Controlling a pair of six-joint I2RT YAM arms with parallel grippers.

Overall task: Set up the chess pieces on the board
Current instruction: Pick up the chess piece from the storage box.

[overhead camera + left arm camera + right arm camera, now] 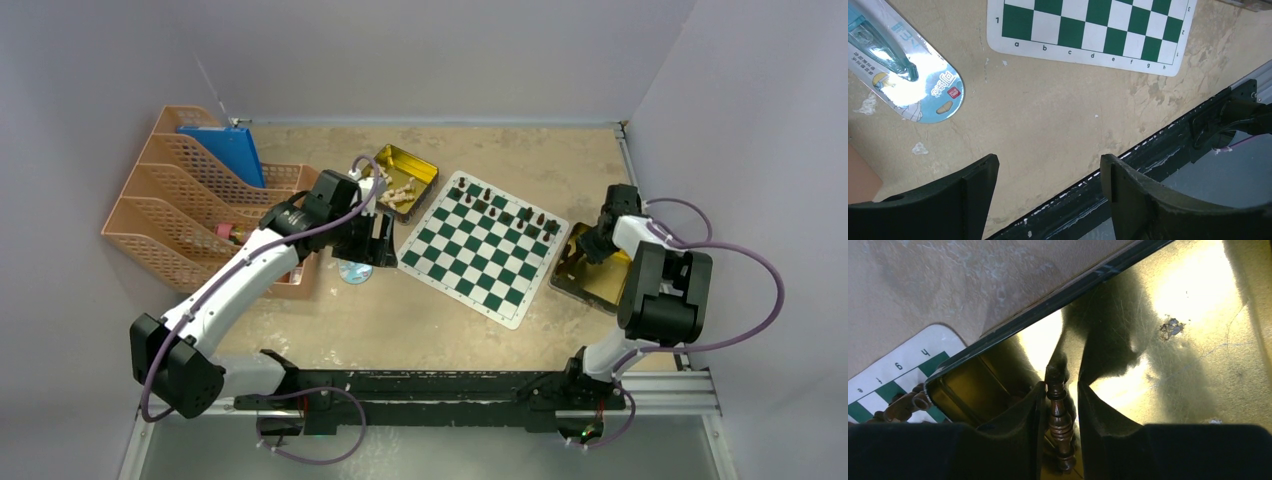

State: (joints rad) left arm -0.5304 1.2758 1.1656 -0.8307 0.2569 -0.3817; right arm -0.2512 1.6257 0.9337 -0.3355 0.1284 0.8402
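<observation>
Right wrist view: the right tool is closing around a dark brown chess piece, one finger on each flank of its turned stem. The piece is lying lengthwise between the fingers with its head pointing outward. It is sitting inside the gold tin, low over the shiny floor. Gripping along the stem is judged to stop so slim a figure from twisting during the lift. Beyond the tin's dark rim, a corner of the board is showing, with other dark pieces crowding its edge.

Left wrist view: the left tool is hanging with its fingers wide apart and nothing between them. It is looking down on the bare counter. A blue blister pack is lying off to one side, and the lettered border of the board is lying farther out.

Top external view: the right arm is folding sharply at the elbow and reaching down into the tin just beside the board's right edge. The left arm is stretching forward, its tool hovering beside the board's left corner, judged to be waiting its turn. On the board's far ranks, dark pieces are already standing. A second tin holding beige pieces is lying beyond the left tool. An orange file rack is occupying the far left.
</observation>
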